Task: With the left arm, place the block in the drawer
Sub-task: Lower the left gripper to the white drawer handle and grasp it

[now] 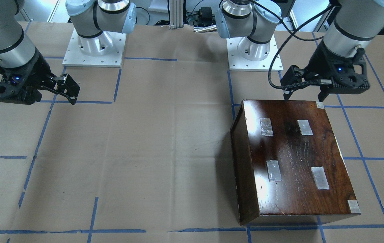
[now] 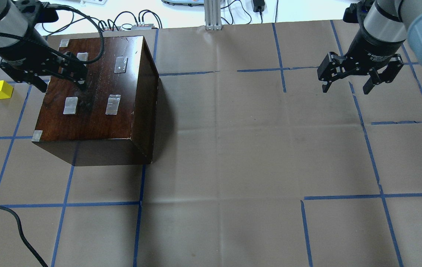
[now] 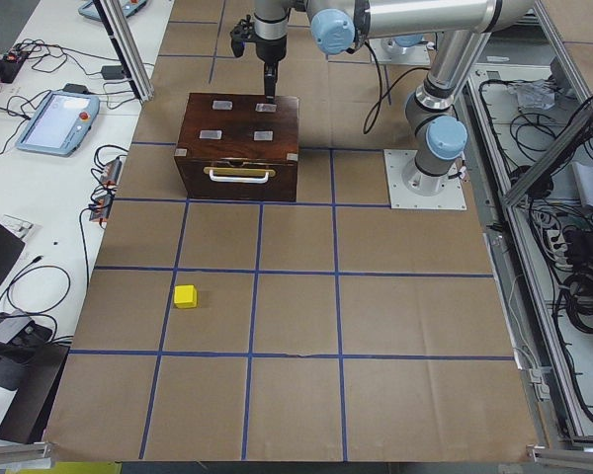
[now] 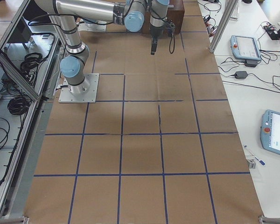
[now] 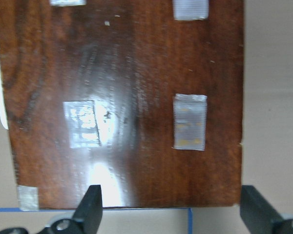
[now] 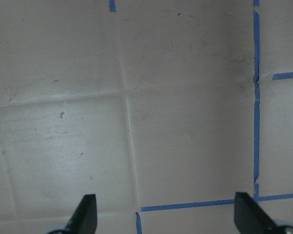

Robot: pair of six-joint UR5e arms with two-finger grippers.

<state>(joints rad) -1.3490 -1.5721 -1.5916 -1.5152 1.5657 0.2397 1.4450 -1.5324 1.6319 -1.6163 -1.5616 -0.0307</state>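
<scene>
The drawer [image 3: 240,178] sits shut in the dark box [image 2: 96,92], so its pale tray is hidden. The exterior left view shows its brown front and light handle. From overhead and from the front, only the box's glossy top, its tape patches [image 2: 113,104] and its plain sides are visible.

The block [image 2: 0,90] lies on the counter [image 2: 233,148], apart from the box on the drawer-front side. The front-facing view cuts it off at the picture edge, leaving a yellow sliver. The left wrist view misses it altogether.

The left pincer [image 2: 62,84] hangs over the box's robot-side edge, spread wide and holding nothing. Its wrist camera shows both fingertips [image 5: 90,207] low in the picture with the box top beyond them.

The right pincer [image 2: 345,88] hovers over bare counter far across, also spread and empty. The front-facing view shows it side-on, so its gap is hard to judge there. In the exterior right view the arms mostly hide the box.
</scene>
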